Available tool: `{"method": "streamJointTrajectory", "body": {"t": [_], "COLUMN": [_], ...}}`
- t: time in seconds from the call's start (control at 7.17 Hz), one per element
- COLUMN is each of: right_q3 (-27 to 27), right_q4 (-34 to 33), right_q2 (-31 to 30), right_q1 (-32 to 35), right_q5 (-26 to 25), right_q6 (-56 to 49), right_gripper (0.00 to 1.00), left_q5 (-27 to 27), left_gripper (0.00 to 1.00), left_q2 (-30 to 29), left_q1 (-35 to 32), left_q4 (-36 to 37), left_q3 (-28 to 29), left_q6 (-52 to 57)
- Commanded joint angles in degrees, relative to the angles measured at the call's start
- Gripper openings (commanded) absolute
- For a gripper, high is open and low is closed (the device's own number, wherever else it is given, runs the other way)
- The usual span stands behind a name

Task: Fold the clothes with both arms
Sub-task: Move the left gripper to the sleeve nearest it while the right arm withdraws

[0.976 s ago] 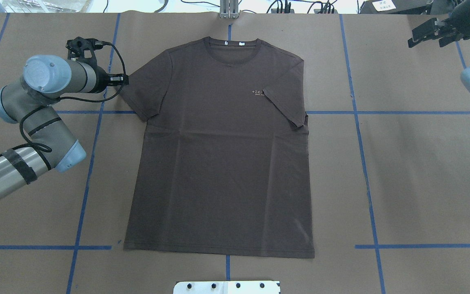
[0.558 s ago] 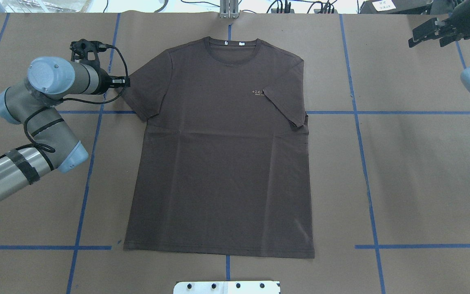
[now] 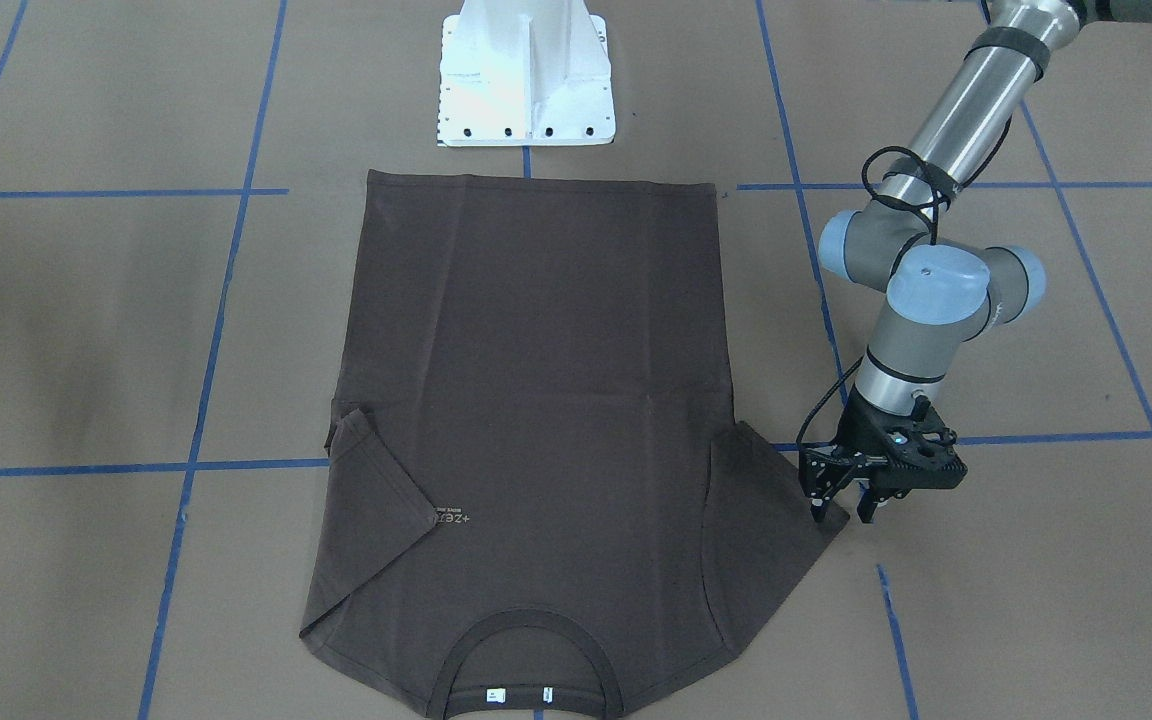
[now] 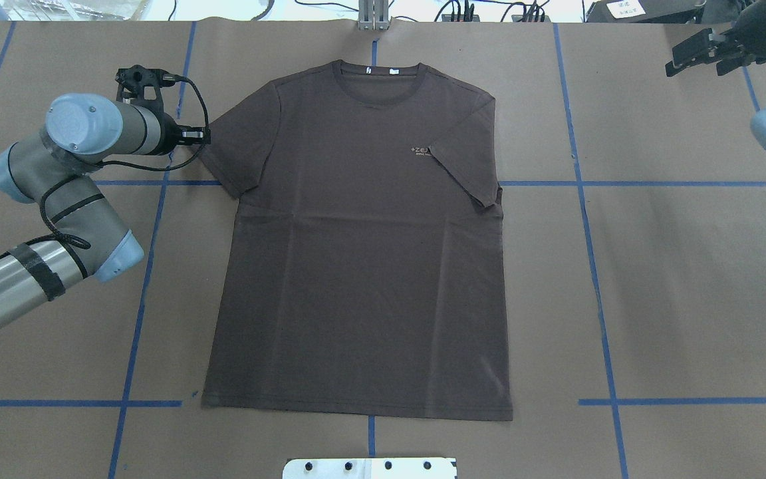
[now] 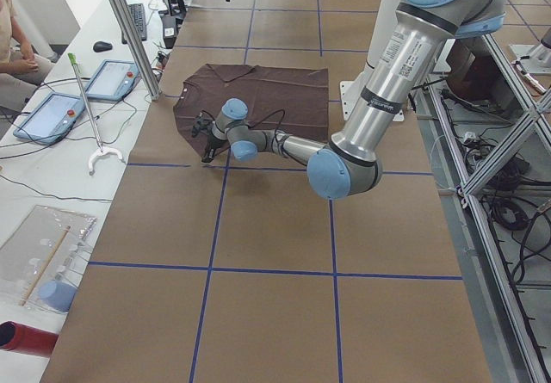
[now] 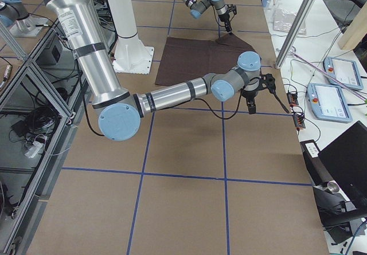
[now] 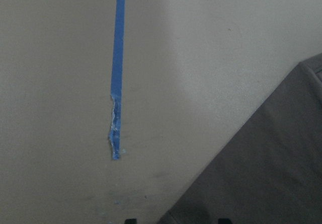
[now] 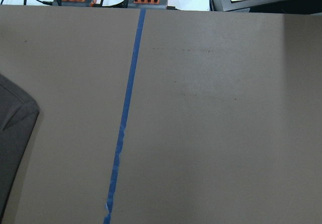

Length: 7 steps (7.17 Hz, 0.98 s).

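The dark brown T-shirt (image 4: 356, 253) lies flat, front up, collar at the far edge; it also shows in the front view (image 3: 536, 350). Its sleeve on the right arm's side is folded in over the chest, next to the pale logo (image 4: 421, 152). The other sleeve (image 3: 776, 500) is spread out. My left gripper (image 3: 842, 510) points down at that sleeve's outer corner, jaws open with the corner between the fingertips; the left wrist view shows the sleeve (image 7: 261, 178). My right gripper (image 4: 685, 56) hovers open and empty at the far right, away from the shirt.
Brown paper with blue tape lines (image 4: 589, 233) covers the table. The white pedestal base (image 3: 526, 75) stands at the near edge by the shirt's hem. Cables and power strips (image 4: 463, 10) lie along the far edge. Tablets (image 5: 112, 80) and a metal post (image 5: 129, 34) stand beyond it.
My left arm has shifted slightly toward the shirt, and its gripper has settled at the sleeve corner. The right gripper has stayed still. The shirt has not moved.
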Motion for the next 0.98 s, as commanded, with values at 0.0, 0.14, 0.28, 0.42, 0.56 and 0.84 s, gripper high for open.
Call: {"method": "streamJointTrajectory", "body": {"t": [0.0,0.14,0.28,0.42,0.56,0.84], "right_q3": [0.0,0.0,0.0,0.0,0.0,0.0], "right_q4": [0.0,0.0,0.0,0.0,0.0,0.0], "right_q2": [0.09,0.09,0.0,0.0,0.0,0.0], "right_q1": [0.0,0.0,0.0,0.0,0.0,0.0], "right_q5": [0.13,0.05,-0.04,-0.04,-0.04,0.05], "right_q6": [-0.06,-0.06,0.03,-0.06,-0.06,-0.06], "right_gripper": [1.0,1.0,1.0,1.0,1.0,1.0], "left_q5": [0.0,0.0,0.0,0.0,0.09,0.0], "left_gripper": [0.59,0.58,0.55,0.52,0.45,0.0], "left_q2": [0.06,-0.02,-0.03,-0.03,-0.03,-0.02], "left_q1": [0.26,0.35,0.44,0.44,0.44,0.53], "left_q4": [0.0,0.0,0.0,0.0,0.0,-1.14], "left_q3": [0.24,0.25,0.33,0.25,0.25,0.16], "left_q6": [0.17,0.17,0.17,0.17,0.17,0.09]}}
